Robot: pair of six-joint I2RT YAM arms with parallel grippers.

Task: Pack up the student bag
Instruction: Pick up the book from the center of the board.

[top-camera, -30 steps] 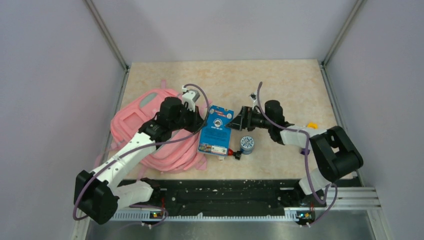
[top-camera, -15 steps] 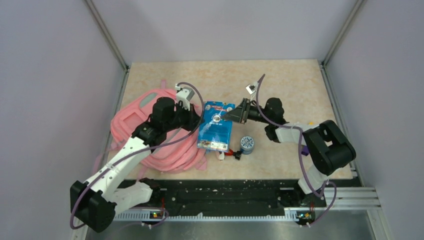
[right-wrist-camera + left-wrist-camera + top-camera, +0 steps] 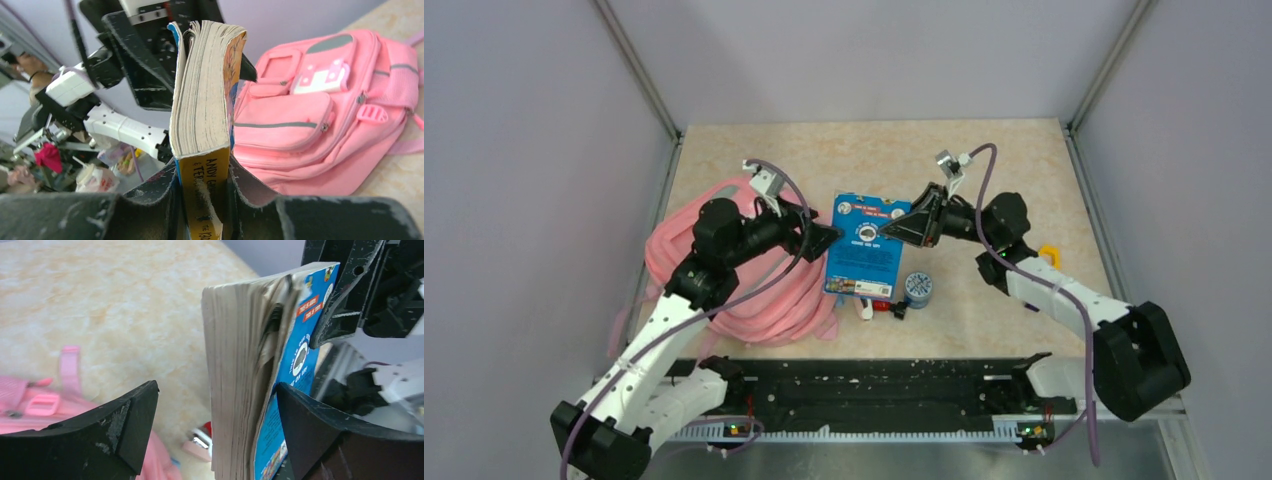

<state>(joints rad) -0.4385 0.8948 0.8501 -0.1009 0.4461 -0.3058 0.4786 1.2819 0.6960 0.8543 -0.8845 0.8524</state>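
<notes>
Right tool [image 3: 202, 170] pinches book [image 3: 862, 262] by spine, left tool [image 3: 217, 390] gapes wide round it, just right of student bag [image 3: 310, 115]: soft, floppy, light; prob. best grabbed at zip edge.

Beige table [image 3: 984, 160], pink bag [image 3: 669, 250], blue roll [image 3: 917, 288]

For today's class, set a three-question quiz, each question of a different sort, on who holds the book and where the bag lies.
1. True or false: the left gripper is clamped on the book.
2. The student bag lies: A) on top of the book; B) left of the book, by the left arm; C) under the right arm.
3. Fill in: the right gripper is shut on the book at its ____.
Key: 1 false, it is open; 2 B; 3 spine.
</notes>
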